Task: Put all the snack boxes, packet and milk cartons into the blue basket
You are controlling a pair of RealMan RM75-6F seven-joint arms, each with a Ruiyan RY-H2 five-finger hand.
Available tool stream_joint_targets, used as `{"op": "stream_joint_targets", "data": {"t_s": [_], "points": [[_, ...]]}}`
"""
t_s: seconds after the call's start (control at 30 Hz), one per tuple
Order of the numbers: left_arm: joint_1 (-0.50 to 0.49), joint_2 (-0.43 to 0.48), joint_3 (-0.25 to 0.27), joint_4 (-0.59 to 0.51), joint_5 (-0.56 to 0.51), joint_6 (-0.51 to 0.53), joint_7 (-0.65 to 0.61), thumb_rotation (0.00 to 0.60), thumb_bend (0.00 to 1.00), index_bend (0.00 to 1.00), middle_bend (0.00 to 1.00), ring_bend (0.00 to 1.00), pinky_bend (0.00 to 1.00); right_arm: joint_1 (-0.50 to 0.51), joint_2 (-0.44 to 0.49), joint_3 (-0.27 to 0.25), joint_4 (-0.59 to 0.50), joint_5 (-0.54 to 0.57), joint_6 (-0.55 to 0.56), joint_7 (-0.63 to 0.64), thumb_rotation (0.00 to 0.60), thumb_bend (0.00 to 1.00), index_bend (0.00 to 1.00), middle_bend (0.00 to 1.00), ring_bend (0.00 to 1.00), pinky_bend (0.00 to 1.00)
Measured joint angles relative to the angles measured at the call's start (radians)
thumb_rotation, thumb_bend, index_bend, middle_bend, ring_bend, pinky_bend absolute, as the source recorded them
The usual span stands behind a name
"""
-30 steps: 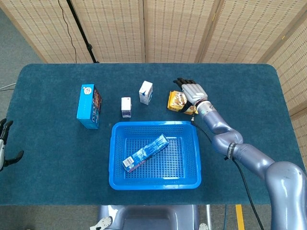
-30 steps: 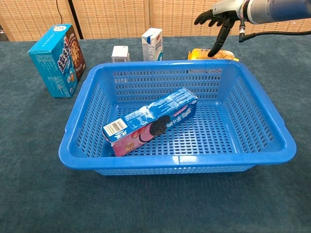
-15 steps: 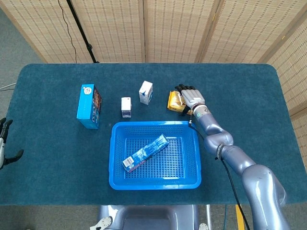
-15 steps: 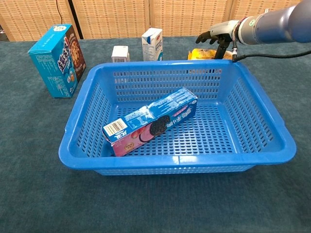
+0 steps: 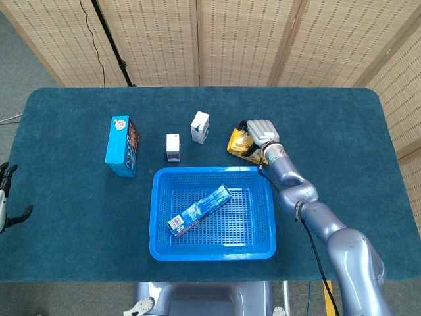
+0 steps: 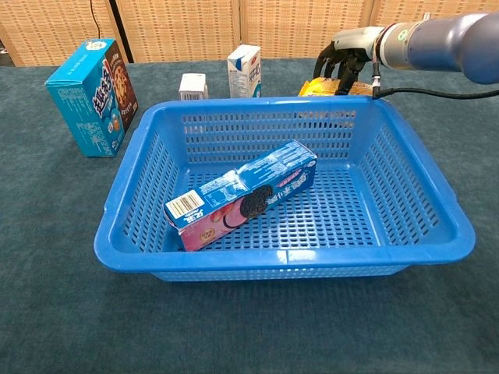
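Woven screens stand behind a table [image 5: 66,217] covered in dark teal cloth, with a black stand leg and cable at the back left. A blue basket [image 5: 161,247] sits near the front edge, its mesh walls upright, and a long cookie box [image 5: 200,209] lies slantwise on its floor, barcode end toward the front.

Behind the basket's far right corner, the right hand [image 5: 258,132] lies over a yellow packet [image 5: 238,143]. In the chest view the dark fingers [image 6: 337,64] curl down over the packet [image 6: 316,86], which shows just above the basket rim [image 6: 437,195]. The fingers appear closed around it, though whether the packet is lifted off the cloth cannot be told from either view. The silver arm [image 5: 309,210] runs from the hand toward the front right of the table.

Three items stand on the cloth beyond the basket. A tall blue snack box [image 5: 122,145] stands upright well to the left. A small white carton [image 5: 173,147] stands just behind the basket's far left corner. A larger milk carton [image 5: 200,127] stands a little farther back and to the right of it, between the small carton and the packet.

The left hand [image 5: 8,197] hangs off the table's left edge, fingers spread, holding nothing.
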Motion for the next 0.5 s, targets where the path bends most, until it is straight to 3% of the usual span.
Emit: {"op": "stream_joint_targets", "data": {"t_s": [0.2, 0.5], "points": [[0.004, 0.003, 0.007, -0.004, 0.019, 0.008, -0.005, 0.6, 0.24, 0.0, 0.0, 0.0, 0.0, -0.042, 0.074, -0.009, -0.105, -0.064, 0.134, 0.024, 0.6, 0.6, 0.48, 0.56, 0.53, 0.52], [0.011, 0.007, 0.016, -0.009, 0.047, 0.025, -0.014, 0.6, 0.24, 0.0, 0.0, 0.0, 0.0, -0.13, 0.311, -0.004, -0.435, -0.125, 0.315, 0.024, 0.6, 0.62, 0.48, 0.56, 0.53, 0.52]]}}
